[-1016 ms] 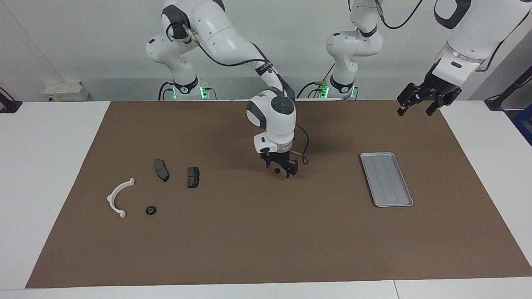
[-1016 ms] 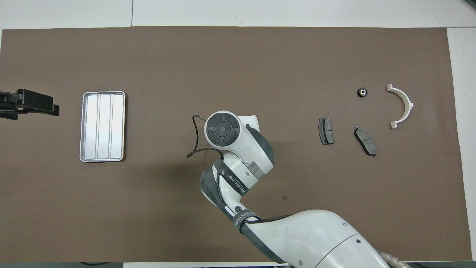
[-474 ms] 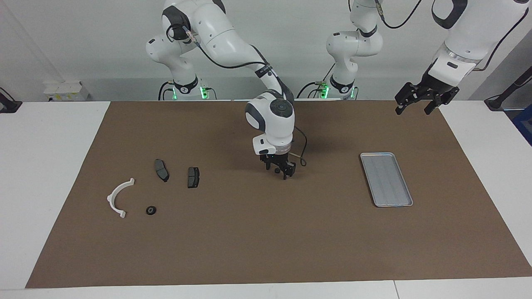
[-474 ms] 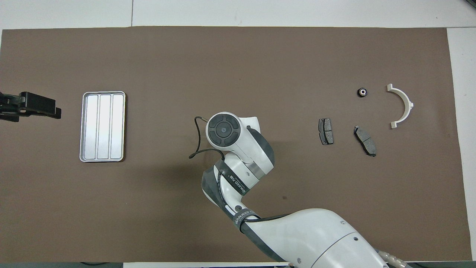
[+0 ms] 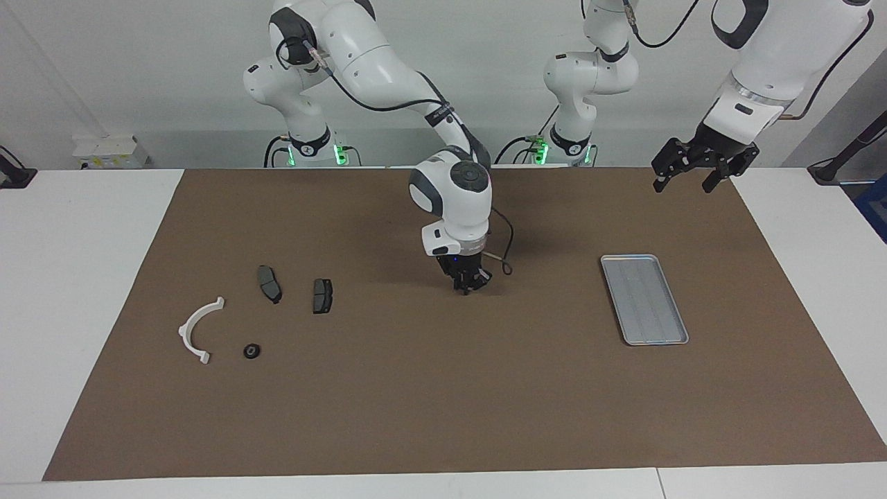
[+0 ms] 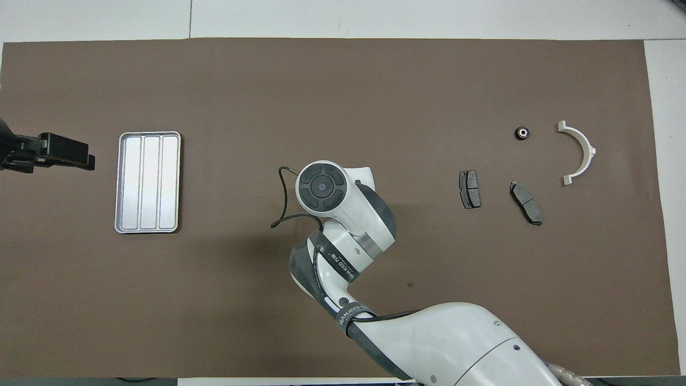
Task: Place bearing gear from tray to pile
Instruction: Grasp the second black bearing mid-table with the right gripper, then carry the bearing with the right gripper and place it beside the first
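The right pincer (image 5: 466, 284), hidden under its wrist from overhead, has closed over mid-desk (image 5: 416, 402); the left pincer (image 5: 682, 173) hangs open; the bearing gear (image 5: 251, 351) lies beside the pile's white bracket (image 5: 199, 329).

In the overhead view the right arm's own wrist covers the right end effector (image 5: 468, 285), so only the facing view shows it; whether anything sits between its closed-looking fingertips is too small to tell. The left end effector (image 6: 69, 155) shows partly, its arm cut off at the picture's edge.
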You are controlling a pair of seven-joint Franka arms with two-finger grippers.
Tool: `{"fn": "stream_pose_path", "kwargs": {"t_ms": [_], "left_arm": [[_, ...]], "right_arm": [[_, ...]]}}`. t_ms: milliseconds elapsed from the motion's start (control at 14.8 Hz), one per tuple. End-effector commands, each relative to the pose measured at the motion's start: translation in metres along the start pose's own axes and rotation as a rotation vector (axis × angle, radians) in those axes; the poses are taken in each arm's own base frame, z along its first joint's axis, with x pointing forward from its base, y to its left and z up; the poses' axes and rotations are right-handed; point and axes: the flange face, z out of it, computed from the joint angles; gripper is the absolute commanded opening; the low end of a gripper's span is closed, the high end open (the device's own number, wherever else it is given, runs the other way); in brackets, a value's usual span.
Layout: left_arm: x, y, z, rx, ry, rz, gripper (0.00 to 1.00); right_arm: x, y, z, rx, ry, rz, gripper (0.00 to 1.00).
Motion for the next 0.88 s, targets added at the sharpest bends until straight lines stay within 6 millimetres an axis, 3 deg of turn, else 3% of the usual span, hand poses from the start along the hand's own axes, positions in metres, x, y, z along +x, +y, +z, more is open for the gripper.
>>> {"fn": "stream_pose_path", "kwargs": {"t_ms": [0, 68, 135, 339, 406, 474, 677, 813], "left_arm": [[-0.013, 0.002, 0.002, 0.067, 0.025, 0.041, 1.00], [-0.013, 0.003, 0.002, 0.072, 0.025, 0.043, 1.00], [-0.013, 0.003, 0.000, 0.071, 0.030, 0.043, 1.00], [-0.013, 0.005, 0.000, 0.070, 0.031, 0.046, 1.00], [-0.013, 0.005, 0.000, 0.068, 0.033, 0.043, 1.00], [-0.012, 0.004, -0.001, 0.065, 0.036, 0.035, 1.00], [-0.012, 0.005, 0.000, 0.061, 0.035, 0.033, 1.00], [-0.013, 0.005, 0.000, 0.059, 0.036, 0.033, 1.00]], "right_arm": [[0.006, 0.005, -0.001, -0.064, -0.004, -0.010, 0.00], [0.016, -0.001, -0.016, -0.088, -0.005, -0.046, 0.00], [0.039, 0.001, -0.034, -0.111, -0.012, -0.083, 0.00], [0.139, 0.041, -0.084, -0.152, -0.062, -0.301, 0.00], [0.170, 0.059, -0.090, -0.149, -0.073, -0.386, 0.00], [0.201, 0.077, -0.090, -0.145, -0.081, -0.452, 0.00], [0.270, 0.126, -0.076, -0.109, -0.068, -0.569, 0.00], [0.297, 0.155, -0.055, -0.083, -0.045, -0.627, 0.00]]}}
